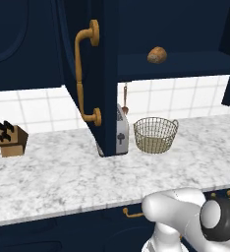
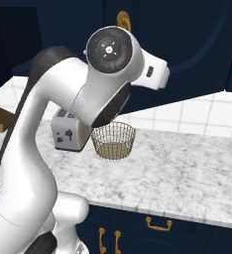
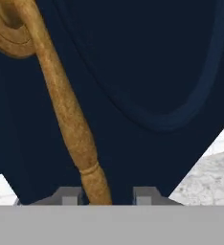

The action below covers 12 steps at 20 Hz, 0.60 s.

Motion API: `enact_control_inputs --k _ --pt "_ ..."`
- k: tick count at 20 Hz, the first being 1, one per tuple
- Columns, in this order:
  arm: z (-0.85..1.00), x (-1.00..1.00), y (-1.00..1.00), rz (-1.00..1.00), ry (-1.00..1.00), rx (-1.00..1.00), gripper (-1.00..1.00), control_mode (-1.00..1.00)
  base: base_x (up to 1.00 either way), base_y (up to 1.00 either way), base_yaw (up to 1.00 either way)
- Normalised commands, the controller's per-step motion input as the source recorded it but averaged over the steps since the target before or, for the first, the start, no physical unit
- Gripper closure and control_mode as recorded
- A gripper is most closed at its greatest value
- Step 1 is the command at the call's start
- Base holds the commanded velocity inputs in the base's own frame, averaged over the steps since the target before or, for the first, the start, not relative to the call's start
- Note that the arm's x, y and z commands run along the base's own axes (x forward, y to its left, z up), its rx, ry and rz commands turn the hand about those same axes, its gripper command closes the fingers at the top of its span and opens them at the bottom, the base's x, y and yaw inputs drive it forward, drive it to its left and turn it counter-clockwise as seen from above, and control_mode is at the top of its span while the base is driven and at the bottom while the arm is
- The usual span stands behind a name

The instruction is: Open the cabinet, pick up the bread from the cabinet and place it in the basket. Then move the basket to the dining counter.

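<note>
1. In the right base view the white arm (image 2: 48,149) rose from the lower left, bent over at a large round joint and reached toward 1 o'clock, up at the dark navy cabinet (image 2: 197,44).
2. In the hand view the gripper (image 3: 106,195) sat right against a cabinet door, and the long brass handle (image 3: 68,115) ran from 11 o'clock down to 6 o'clock, passing between the two finger tips (image 3: 70,195).
3. The tips stood a little apart with the handle in the gap; whether they pinched it or merely straddled it could not be told.
4. In the left base view one cabinet door (image 1: 95,74) stood swung outward, edge-on, showing its curved handle.
5. The bread (image 1: 157,55) lay on the open cabinet shelf, at 12 o'clock from the basket (image 1: 156,135).
6. The basket stood upright on the marbled countertop (image 1: 63,177) with nothing visible inside it.
7. A toaster (image 1: 122,134) stood just beside the basket at its 9 o'clock, partly hidden by the open door.
8. A knife block (image 1: 10,139) sat well apart at 9 o'clock.
</note>
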Motion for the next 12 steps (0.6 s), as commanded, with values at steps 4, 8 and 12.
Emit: enact_control_inputs --k 4,8,12 --pt "-0.21 -1.0 -0.16 -0.22 0.12 0.01 -1.0 -1.0 0.0 0.0 0.0" --pt "-0.36 -0.59 0.6 -0.25 0.04 0.16 -1.0 -1.0 0.0 0.0 0.0" --pt "-0.46 0.24 0.99 -0.4 0.01 0.31 -1.0 -1.0 0.0 0.0 0.0"
